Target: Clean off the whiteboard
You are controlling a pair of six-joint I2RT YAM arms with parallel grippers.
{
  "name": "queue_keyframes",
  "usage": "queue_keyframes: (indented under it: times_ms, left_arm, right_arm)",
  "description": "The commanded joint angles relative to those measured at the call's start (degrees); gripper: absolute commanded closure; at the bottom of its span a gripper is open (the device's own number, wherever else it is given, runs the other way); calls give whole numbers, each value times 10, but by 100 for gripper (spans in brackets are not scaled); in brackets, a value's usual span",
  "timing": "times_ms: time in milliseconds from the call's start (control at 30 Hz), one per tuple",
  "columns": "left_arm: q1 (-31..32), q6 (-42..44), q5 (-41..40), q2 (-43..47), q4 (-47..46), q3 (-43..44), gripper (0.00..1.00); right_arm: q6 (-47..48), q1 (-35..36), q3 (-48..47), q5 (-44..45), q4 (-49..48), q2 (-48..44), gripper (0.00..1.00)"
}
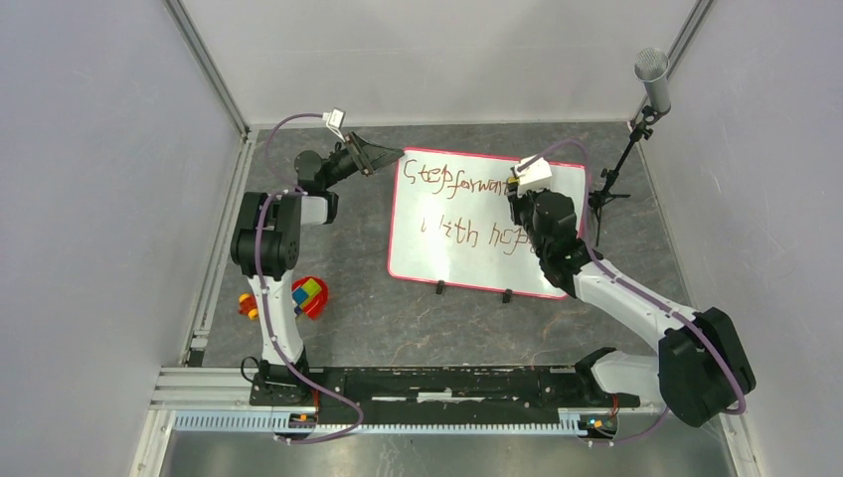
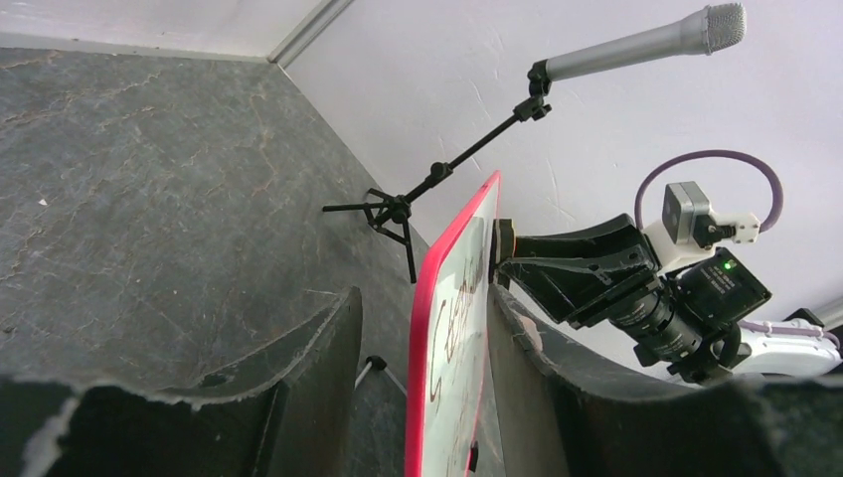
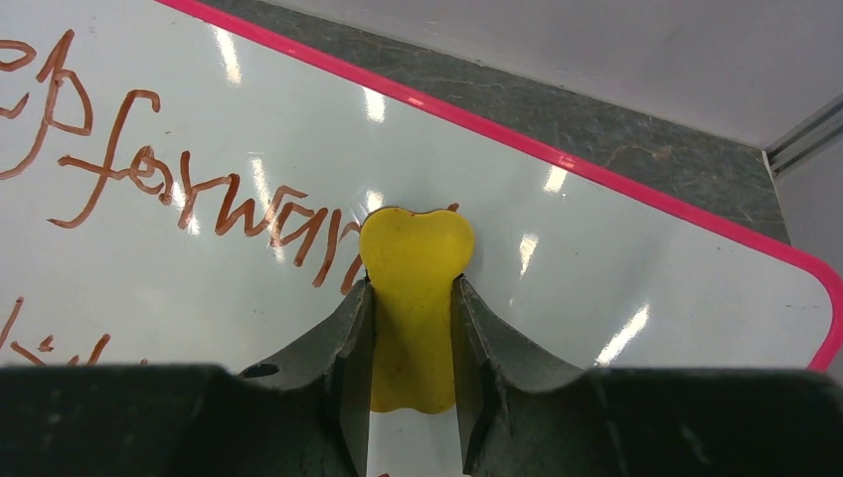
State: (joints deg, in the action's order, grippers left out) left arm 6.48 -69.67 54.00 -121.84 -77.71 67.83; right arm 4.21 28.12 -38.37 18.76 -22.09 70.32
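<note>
The whiteboard (image 1: 477, 209), glossy white with a red-pink frame and two black feet, stands on the dark table with brown-red writing in two lines. My right gripper (image 1: 519, 191) is shut on a yellow eraser (image 3: 416, 248) and holds it against the board at the end of the top line, over the last letters. My left gripper (image 1: 383, 157) is at the board's top left corner. In the left wrist view its open fingers (image 2: 423, 293) straddle the board's red edge (image 2: 447, 298), with a gap on the left side. The board's top right corner bears no writing.
A microphone (image 1: 651, 75) on a black stand is at the back right, beside the board; it also shows in the left wrist view (image 2: 636, 45). A red toy with coloured blocks (image 1: 309, 295) and a small yellow-red toy (image 1: 246, 304) lie by the left arm's base. Walls enclose the table.
</note>
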Motion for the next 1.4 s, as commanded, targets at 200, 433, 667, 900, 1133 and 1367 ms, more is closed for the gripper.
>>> queue_keyframes:
  times_ms: [200,433,667,900,1133,1367]
  left_arm:
    - [14,25,15,4,1,21,55]
    - [15,44,17,12,11,18,62]
    - [15,57,10,18,17,16,70]
    - [15,70,-13,33,20,3,82]
    - [15,75,-11,35,6,-2,87]
    - [15,113,-11,28,8,-12,98]
  right_arm:
    - [-3,2,-49,12,33,18,75]
    - [-9,2,-87,17,106,15,44]
    - [-14,1,-81,31,119,5,33]
    - [-13,2,-78,30,103,11,42]
    - [-13,2,-80,14,84,29,58]
    - [0,23,-102,25,75,68,71]
